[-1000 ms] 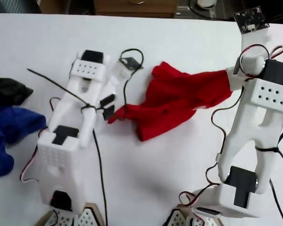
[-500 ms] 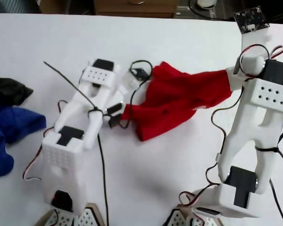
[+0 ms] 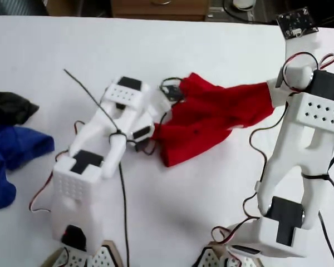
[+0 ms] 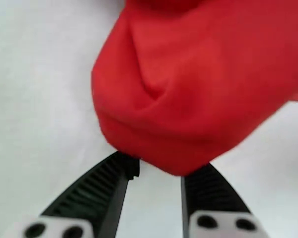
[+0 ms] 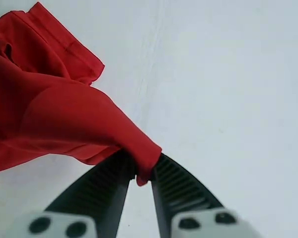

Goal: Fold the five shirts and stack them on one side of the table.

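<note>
Red shirt (image 3: 211,119) sits mid-table; right wrist view shows right gripper (image 5: 143,171) pinching its 3 o'clock corner; left gripper (image 4: 163,171) stands open at its 9 o'clock edge, holding nothing; high view adds blue shirt (image 3: 16,147) at 9 o'clock.

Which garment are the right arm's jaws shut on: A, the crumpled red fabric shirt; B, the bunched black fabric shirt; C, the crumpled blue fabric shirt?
A: the right wrist view shows the jaws pinching a corner of the crumpled red fabric shirt.
</note>
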